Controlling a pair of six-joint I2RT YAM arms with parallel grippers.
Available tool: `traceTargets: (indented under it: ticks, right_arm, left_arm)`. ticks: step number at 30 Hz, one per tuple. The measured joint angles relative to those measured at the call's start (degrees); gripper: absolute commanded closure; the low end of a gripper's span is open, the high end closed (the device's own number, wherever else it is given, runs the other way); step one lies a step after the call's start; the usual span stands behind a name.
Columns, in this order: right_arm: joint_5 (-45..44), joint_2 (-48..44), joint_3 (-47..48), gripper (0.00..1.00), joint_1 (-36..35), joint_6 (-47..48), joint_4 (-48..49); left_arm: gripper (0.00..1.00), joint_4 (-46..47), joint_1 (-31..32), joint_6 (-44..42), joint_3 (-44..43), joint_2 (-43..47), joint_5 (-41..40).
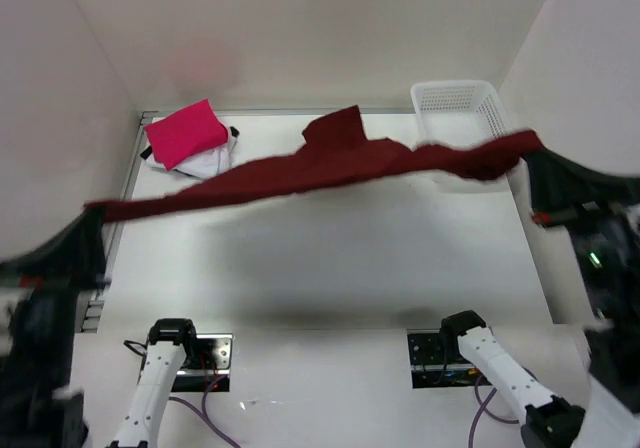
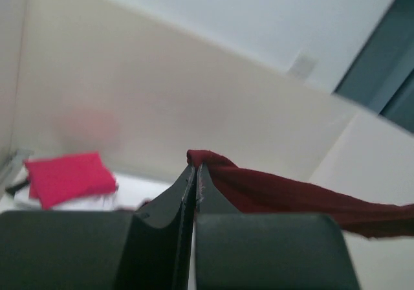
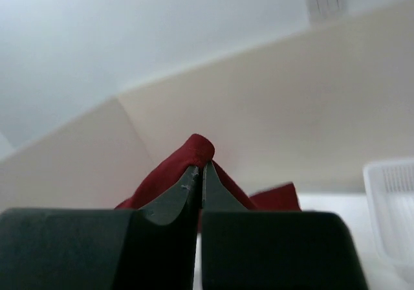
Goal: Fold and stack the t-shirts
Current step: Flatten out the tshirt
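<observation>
Right now, both tools are clamping the dark maroon t-shirt point(image 1: 320, 173) and holding it up above the table point(image 1: 350, 268). The left tool point(image 2: 196, 168) is standing fully closed, its two fingers pressing together with only a thin seam between them. A bunched corner of the maroon cloth is poking out just above the tips and trailing away to the right. The right tool point(image 3: 202, 167) is likewise standing closed, pinching a fold of the same cloth that is rising in a small hump over its tips. In the overhead view the shirt is stretching as a long, sagging band from the left edge of the table across to the right side, and a flap of it is showing above the band near the middle. Its right end is hanging in front of the white mesh basket point(image 1: 455, 100), which is sitting in the far right corner. At the far left corner the bright pink-red t-shirt point(image 1: 185, 133), folded to a small rectangle, is lying on top of the white t-shirt point(image 1: 205, 163), well apart from both tools.
</observation>
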State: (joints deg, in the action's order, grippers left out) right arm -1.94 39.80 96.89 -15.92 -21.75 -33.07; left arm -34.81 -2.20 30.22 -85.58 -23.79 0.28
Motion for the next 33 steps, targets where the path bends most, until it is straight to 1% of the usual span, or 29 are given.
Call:
traceTargets:
  ticks: [3, 7, 10, 13, 16, 19, 22, 28, 33]
  right_arm:
    - [0.6, -5.5, 4.0, 1.0, 0.0, -1.1, -1.0]
    - [0.9, -6.9, 9.6, 1.0, 0.0, -1.5, -2.7]
    - [0.9, -6.7, 11.1, 1.0, 0.0, -1.5, -4.1]
    - [0.9, -5.8, 10.0, 1.0, 0.0, -1.5, -4.6]
    - [0.6, -4.5, 4.3, 1.0, 0.0, -1.4, -3.0]
    - [0.2, -1.2, -3.2, 1.0, 0.0, -1.4, -1.4]
    - [-0.5, 5.7, -11.3, 1.0, 0.0, -1.3, 0.5]
    - [-2.0, 14.7, -24.4, 1.0, 0.0, -1.5, 3.8]
    - [-2.4, 17.2, -31.3, 1.0, 0.0, -2.9, 7.3]
  left_arm:
    - [1.0, -1.5, 0.4, 0.2, -3.8, 5.6, -0.3]
    - [1.0, -1.3, 2.6, 1.9, -7.1, 7.1, -1.5]
    - [1.0, -1.0, 5.7, 3.2, -6.1, 7.0, -3.4]
    - [1.0, -0.8, 7.9, 3.4, -4.2, 6.1, -5.2]
    - [1.0, 1.0, 10.1, 3.5, 0.2, 3.4, -8.0]
    - [1.0, 2.9, 10.7, 3.3, 5.5, 0.7, -10.1]
    - [1.0, 5.5, 10.7, 3.2, 11.8, -2.8, -11.6]
    - [1.0, 9.5, 10.7, 3.2, 23.7, -9.4, -12.5]
    - [1.0, 11.7, 10.8, 3.3, 29.9, -14.3, -12.5]
